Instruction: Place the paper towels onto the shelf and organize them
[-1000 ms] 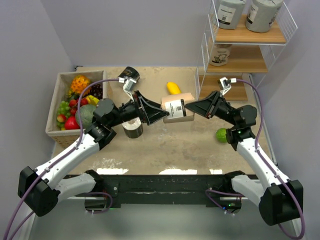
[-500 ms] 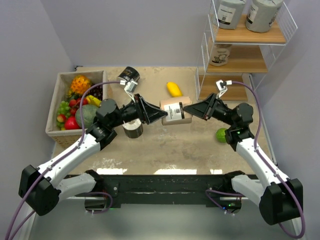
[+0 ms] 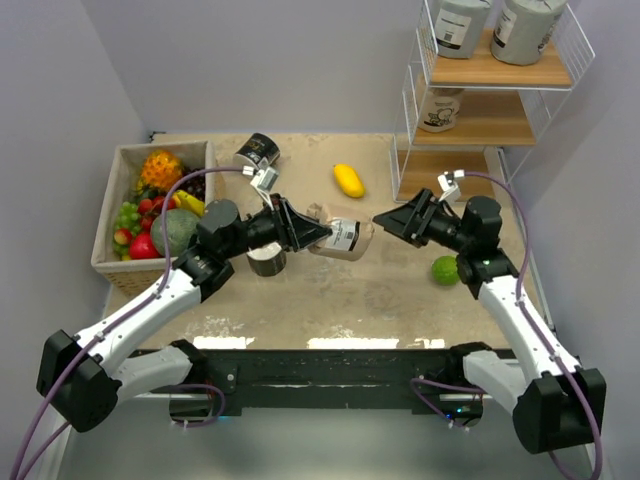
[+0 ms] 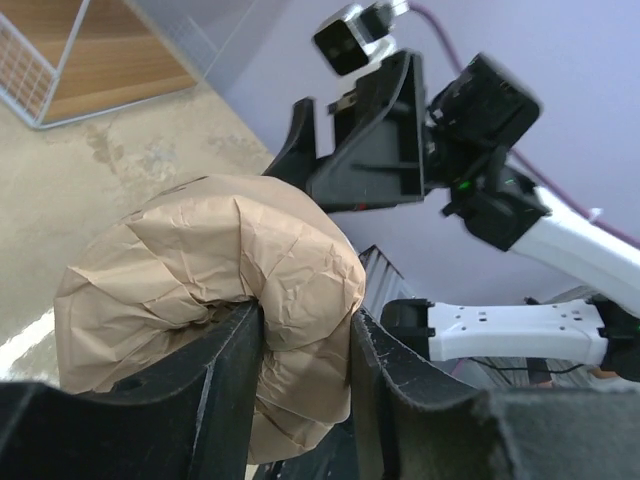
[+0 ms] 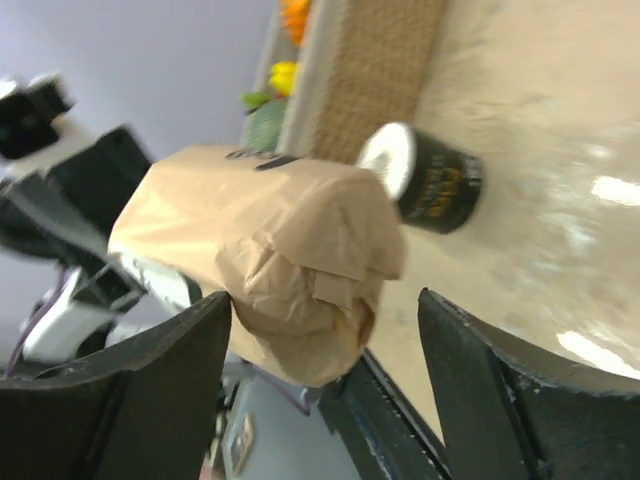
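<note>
while the tan roll [image 3: 338, 237] is held above the middle of the worktop, pinched at one gathered end between the pressed-in jaws of the left gripper [image 3: 322, 235], the right gripper [image 3: 384, 221] is seen just beside the roll's other end, its jaws spread and touching nothing. a hand-over between the arms is judged to be the step in hand, with the roll carried by the left side alone. the shelf [image 3: 500, 72] is seen at the far right corner of the worktop, with two grey rolls [image 3: 463, 25] on its top board and one labelled roll [image 3: 440, 108] on the middle board. one black roll [image 3: 266, 260] is stood by the left arm, and a second black roll [image 3: 258, 152] is left lying at the far edge. next, a route to the shelf is called for; since it lies on the right side, a fresh grip by the right gripper, or a long reach across by the left, is thought to be needed, the paper being soft.
</note>
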Robot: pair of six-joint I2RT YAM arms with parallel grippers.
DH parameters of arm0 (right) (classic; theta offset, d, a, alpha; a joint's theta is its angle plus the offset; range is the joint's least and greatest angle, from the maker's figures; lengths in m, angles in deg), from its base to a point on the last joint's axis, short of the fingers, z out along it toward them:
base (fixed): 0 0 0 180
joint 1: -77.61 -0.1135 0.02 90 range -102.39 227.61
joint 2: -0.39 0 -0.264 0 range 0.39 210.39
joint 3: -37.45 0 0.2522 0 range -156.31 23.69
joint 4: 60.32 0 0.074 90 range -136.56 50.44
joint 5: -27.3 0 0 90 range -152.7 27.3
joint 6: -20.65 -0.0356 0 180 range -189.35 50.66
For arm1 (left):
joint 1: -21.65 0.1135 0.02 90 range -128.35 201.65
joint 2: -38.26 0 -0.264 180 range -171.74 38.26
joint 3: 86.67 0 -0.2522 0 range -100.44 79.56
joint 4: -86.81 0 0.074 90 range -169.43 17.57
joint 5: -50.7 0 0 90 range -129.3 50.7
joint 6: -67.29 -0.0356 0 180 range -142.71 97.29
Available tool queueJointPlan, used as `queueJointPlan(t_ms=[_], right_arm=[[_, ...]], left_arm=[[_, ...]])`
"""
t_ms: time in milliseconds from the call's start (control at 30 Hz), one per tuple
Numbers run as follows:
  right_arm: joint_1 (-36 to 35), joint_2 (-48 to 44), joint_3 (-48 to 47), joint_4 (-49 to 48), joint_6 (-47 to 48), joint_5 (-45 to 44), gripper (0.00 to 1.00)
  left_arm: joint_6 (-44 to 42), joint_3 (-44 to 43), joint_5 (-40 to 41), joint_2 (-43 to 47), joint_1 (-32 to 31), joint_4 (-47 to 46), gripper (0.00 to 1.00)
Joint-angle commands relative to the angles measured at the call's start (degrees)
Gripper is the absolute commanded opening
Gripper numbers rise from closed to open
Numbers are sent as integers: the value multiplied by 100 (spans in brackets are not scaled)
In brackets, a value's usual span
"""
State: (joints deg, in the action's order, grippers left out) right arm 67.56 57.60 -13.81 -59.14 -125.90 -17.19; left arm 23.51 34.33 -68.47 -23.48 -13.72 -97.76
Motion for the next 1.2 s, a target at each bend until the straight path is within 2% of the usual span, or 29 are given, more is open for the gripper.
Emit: queueJointPlan(t_ms=[0, 100, 333, 433, 500, 533, 633, 700, 833, 900, 1167], right_arm=[[275, -351, -1039, 3079, 1357, -1877, 82], [275, -465, -1383, 3726, 1612, -2486, 84], [275, -659, -1813, 4052, 1964, -3030, 87], [284, -518, -1972, 4298, 2201, -3145, 86], [275, -474, -1972, 4351, 2263, -3163, 86], [275, -448, -1963, 4360, 2280, -3137, 86], [275, -491, -1893, 4273, 2385, -3084, 86], [266, -492, -1884, 4421, 2456, -3250, 86], [144, -343, -1928, 4624, 2431, -3339, 85], [3, -141, -2042, 4755, 2351, -3330, 84], [-1473, 369, -2148, 4554, 1675, -4165, 80]], left_arm=[[-690, -328, 550, -22, -31, 644, 41], [-1052, -285, 1008, -311, -31, 1155, 42], [-1413, -398, 1773, -1165, -303, 1674, 43], [-1563, -688, 2204, -1411, -566, 2068, 48], [-1598, -881, 2240, -1516, -646, 2228, 55], [-1598, -917, 2205, -1534, -655, 2254, 62], [-1668, -1057, 1951, -1421, -646, 2220, 78], [-1774, -1267, 1915, -1324, -637, 2315, 81], [-2002, -1585, 1941, -1157, -454, 2667, 84], [-2274, -1664, 2203, -965, -374, 2878, 85], [-3504, -1446, 3443, -138, -330, 3598, 91]])
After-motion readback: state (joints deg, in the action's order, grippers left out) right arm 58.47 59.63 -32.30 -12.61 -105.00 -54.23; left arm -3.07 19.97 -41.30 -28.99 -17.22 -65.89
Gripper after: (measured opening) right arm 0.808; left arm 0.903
